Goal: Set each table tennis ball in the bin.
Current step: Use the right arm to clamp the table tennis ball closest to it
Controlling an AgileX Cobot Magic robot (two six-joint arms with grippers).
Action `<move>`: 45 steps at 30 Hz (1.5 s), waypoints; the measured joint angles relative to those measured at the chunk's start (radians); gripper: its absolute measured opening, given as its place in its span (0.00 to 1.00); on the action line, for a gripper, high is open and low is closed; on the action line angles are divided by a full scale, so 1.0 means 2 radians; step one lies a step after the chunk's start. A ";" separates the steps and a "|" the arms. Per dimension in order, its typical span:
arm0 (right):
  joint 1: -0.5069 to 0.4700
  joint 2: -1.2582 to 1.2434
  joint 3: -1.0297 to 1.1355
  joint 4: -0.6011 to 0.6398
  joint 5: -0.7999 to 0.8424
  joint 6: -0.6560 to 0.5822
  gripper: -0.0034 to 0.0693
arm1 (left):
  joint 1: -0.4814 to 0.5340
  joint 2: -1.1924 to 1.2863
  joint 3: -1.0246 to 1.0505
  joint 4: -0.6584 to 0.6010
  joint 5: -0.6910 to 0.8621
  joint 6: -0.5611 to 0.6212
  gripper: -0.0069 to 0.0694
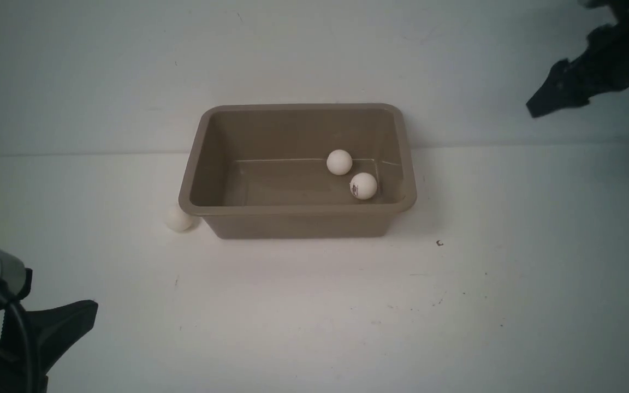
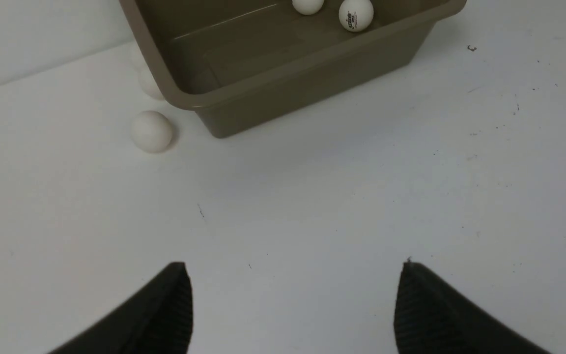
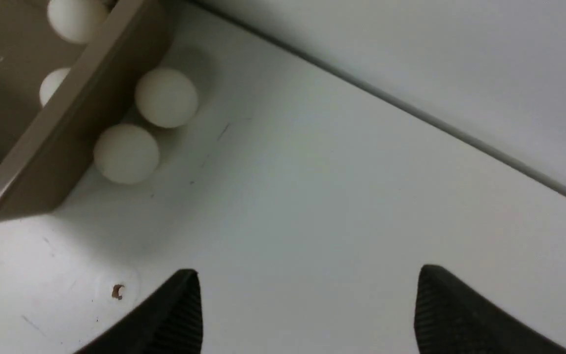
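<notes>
On the white tabletop (image 1: 314, 316), the bin (image 1: 298, 210) is holding two table tennis balls (image 1: 339, 162) while stray balls (image 3: 165, 97) are lying beside its outer walls, so the left gripper (image 2: 295, 275) and right gripper (image 3: 307, 280) are hovering empty, jaws apart, likely readying pickups.

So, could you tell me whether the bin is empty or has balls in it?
Not empty: a plain ball and a logo ball lie inside the bin, toward its right end.

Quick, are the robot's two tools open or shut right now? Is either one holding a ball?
Left tool: open, holding nothing.
Right tool: open, holding nothing.
</notes>
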 joint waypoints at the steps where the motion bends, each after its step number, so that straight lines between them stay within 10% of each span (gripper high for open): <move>1: 0.003 0.010 0.001 0.012 -0.001 -0.029 0.76 | 0.000 0.000 0.000 0.000 0.001 0.002 0.74; 10: 0.017 0.073 0.002 0.123 -0.010 -0.279 0.76 | 0.000 0.000 0.000 0.000 0.001 0.011 0.74; 45: 0.114 0.121 0.002 0.048 -0.015 -0.274 0.75 | 0.000 0.000 0.000 0.000 0.001 0.032 0.74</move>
